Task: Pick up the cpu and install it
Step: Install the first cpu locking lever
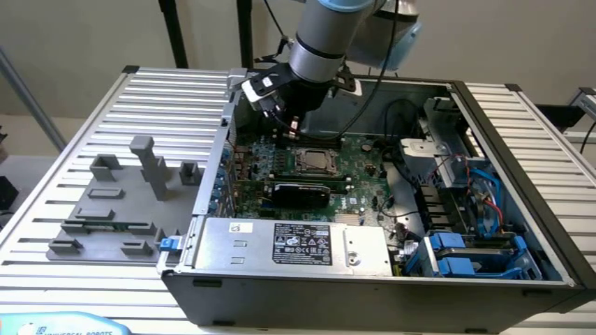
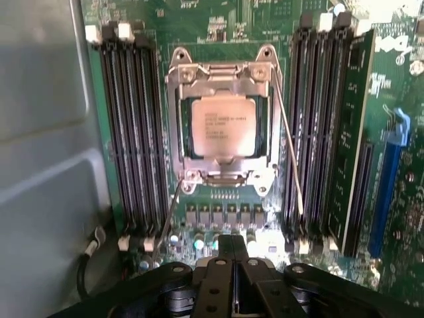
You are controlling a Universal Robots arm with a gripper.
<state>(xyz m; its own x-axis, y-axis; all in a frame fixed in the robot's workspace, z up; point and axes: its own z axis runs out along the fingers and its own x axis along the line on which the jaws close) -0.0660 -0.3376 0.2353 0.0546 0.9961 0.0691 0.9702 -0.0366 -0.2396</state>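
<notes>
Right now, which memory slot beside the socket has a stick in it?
The outermost slot of the bank nearest the blue connector: a green memory stick stands in it, while the others are empty.

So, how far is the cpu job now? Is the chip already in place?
Looks done: the cpu lies flat inside the socket frame. In hand: nothing; the gripper hangs over the motherboard, shut and empty. Left: the thin wire lever beside the frame looks unlatched, so the cpu seems not locked down yet.
</notes>
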